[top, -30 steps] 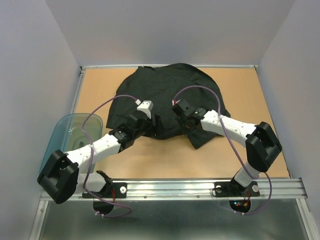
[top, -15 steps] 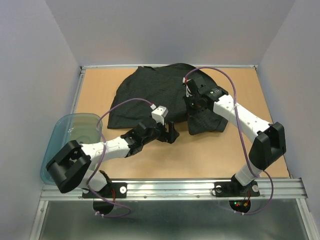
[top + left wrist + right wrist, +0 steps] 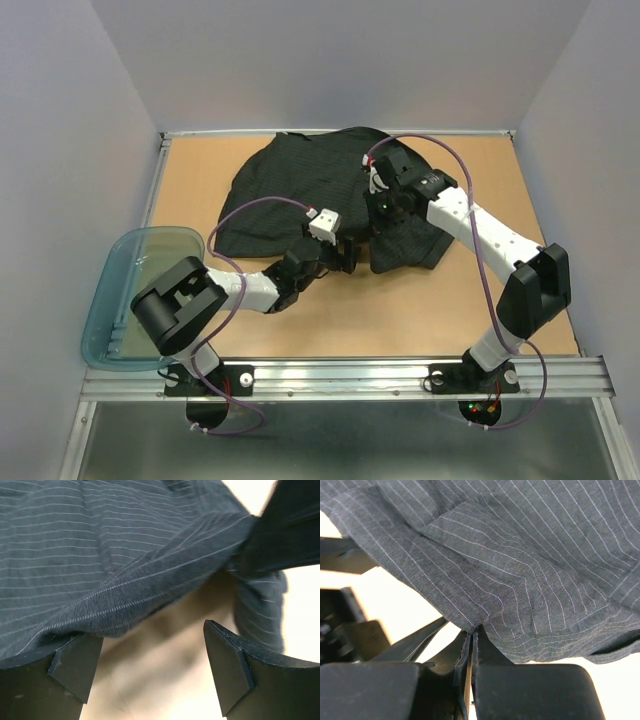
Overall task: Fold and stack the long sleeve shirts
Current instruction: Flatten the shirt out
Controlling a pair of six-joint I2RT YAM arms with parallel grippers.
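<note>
Tan wood-look counter (image 3: 400, 320), pale grey walls (image 3: 350, 60). Black pinstriped shirt (image 3: 290, 185) lay crumpled, far centre. Left claw (image 3: 152, 655) spread at near hem; right claw (image 3: 471, 635) pinched its woven cloth. Translucent rounded tub (image 3: 115, 300) near left.

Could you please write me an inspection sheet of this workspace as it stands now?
Surface: wooden table, light brown.
Job's things: black pinstriped shirt, crumpled and unfolded, on the far half.
Clutter: blue plastic tub at the left edge.
Grippers: left gripper open, at the shirt's hem; right gripper shut on a fold of shirt fabric.
Cables: purple cables loop over both arms.
Surroundings: grey walls; metal rail along the near edge.
</note>
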